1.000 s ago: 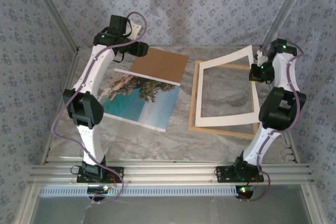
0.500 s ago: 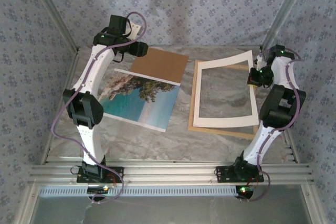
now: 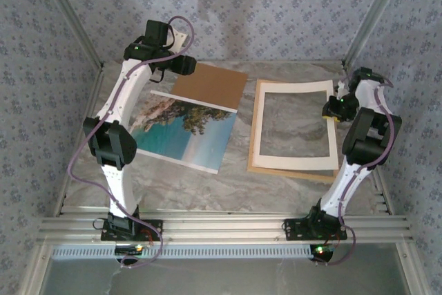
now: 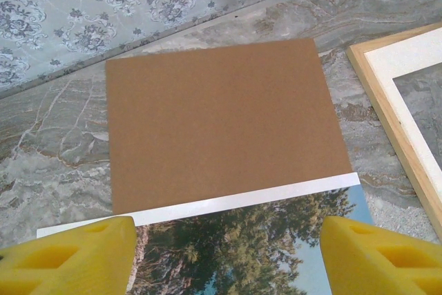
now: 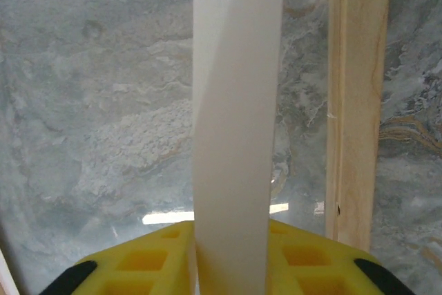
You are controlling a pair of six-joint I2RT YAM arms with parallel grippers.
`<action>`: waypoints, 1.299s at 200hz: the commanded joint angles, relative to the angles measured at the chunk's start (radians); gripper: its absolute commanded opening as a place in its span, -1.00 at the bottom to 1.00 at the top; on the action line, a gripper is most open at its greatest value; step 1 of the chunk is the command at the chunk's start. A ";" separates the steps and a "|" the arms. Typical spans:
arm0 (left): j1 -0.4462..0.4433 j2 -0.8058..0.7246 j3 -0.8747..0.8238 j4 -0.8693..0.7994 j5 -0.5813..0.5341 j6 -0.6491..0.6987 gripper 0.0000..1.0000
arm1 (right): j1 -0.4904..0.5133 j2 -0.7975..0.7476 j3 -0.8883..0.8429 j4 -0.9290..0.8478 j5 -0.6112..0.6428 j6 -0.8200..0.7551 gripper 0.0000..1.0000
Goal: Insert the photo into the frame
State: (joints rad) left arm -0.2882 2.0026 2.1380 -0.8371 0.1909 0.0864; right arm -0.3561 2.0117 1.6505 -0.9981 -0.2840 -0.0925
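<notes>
Paper rectangular seascape photo (image 3: 184, 133) is lying flat, left of the light wooden frame (image 5: 351, 101), probably floppy and best pinched at its white margin. Left gripper (image 4: 224, 257) is gaping above its far edge; right gripper (image 5: 231, 257) is straddling the white mat (image 5: 238, 101), grip unclear.

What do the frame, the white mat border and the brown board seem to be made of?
Judging by looks: the frame: light natural wood, unfinished-looking, with faint grain lines. Then the white mat border: probably thin matte card; plain, no shine. Last, the brown board: likely fibreboard or stiff card; uniform matte brown, no grain.
</notes>
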 commanded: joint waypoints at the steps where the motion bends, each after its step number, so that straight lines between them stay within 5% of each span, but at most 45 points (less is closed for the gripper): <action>1: -0.005 -0.023 0.000 -0.008 -0.007 0.010 0.43 | -0.007 0.016 -0.008 0.022 -0.006 0.017 -0.33; 54: -0.008 -0.028 -0.025 0.035 0.009 -0.016 0.43 | -0.006 0.007 -0.018 0.051 0.042 0.032 -0.08; 128: -0.020 -0.108 -0.182 0.202 0.025 -0.064 0.43 | 0.017 -0.087 -0.047 0.097 0.211 0.052 0.03; 191: -0.028 -0.261 -0.563 0.541 0.016 -0.240 0.43 | 0.166 -0.162 -0.195 0.391 0.163 0.120 0.09; 205: -0.028 -0.306 -0.675 0.649 0.018 -0.302 0.43 | 0.200 -0.154 -0.213 0.498 0.220 0.176 0.40; 260: -0.029 -0.389 -0.872 0.806 0.073 -0.429 0.44 | 0.210 0.039 -0.054 0.609 0.290 0.208 0.46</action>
State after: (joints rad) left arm -0.3103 1.6703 1.3083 -0.1558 0.2214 -0.2607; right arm -0.1371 1.9572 1.5150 -0.4595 -0.0551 0.0769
